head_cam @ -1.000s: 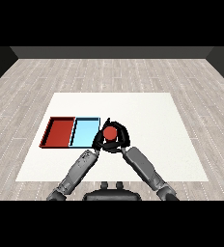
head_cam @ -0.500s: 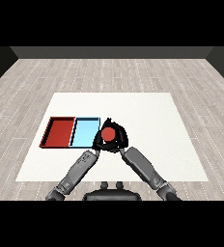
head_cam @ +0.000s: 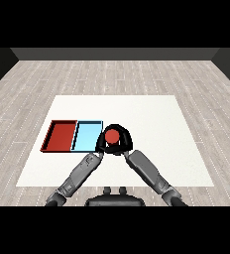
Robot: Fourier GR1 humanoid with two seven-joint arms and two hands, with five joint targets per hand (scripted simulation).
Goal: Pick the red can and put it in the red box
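The red can (head_cam: 112,135) stands upright just right of the light blue tray (head_cam: 86,137), near that tray's right edge. My right hand (head_cam: 126,143) is curled round the can from the right and behind, and its black fingers arc over the can's far side. The red tray (head_cam: 61,136) lies left of the blue one, sharing a wall with it. My left hand (head_cam: 100,147) sits close against the can's left side, at the blue tray's near right corner, and merges with the dark of the right hand.
Both trays lie on the left half of the white table (head_cam: 156,124). Both grey forearms come up from the lower corners and meet at the can. Bare tabletop stretches to the right and behind.
Almost nothing differs: the right hand and the can have shifted only slightly beside the blue tray. The left arm holds its place.
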